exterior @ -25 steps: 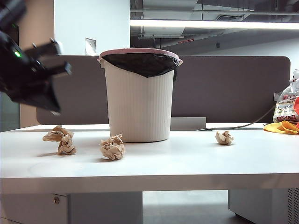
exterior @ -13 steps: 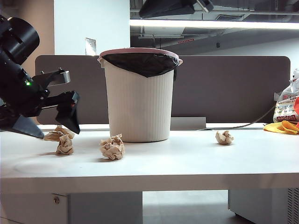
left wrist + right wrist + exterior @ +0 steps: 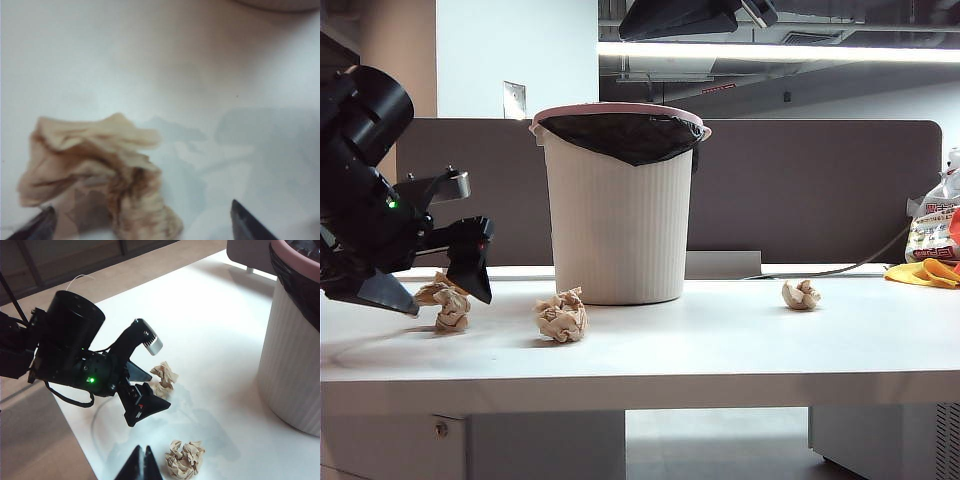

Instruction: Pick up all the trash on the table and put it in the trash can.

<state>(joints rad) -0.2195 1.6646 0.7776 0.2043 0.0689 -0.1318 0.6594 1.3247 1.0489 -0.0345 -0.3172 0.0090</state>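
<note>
Lowered and spread wide, the left claw (image 3: 438,288) should straddle the crumpled paper (image 3: 450,308) near the surface's (image 3: 720,345) left edge squarely; the right claw (image 3: 141,465) hangs shut, empty.

The left arm is matte black, ending in a fat round cylinder. A small green light glows on its housing and a thin black cable loops beneath. The left gripper (image 3: 438,290) has black wedge-shaped fingers (image 3: 150,407), one backed by a silver ribbed block. The right gripper (image 3: 140,460) shows two slim black pointed fingertips pressed together.
</note>
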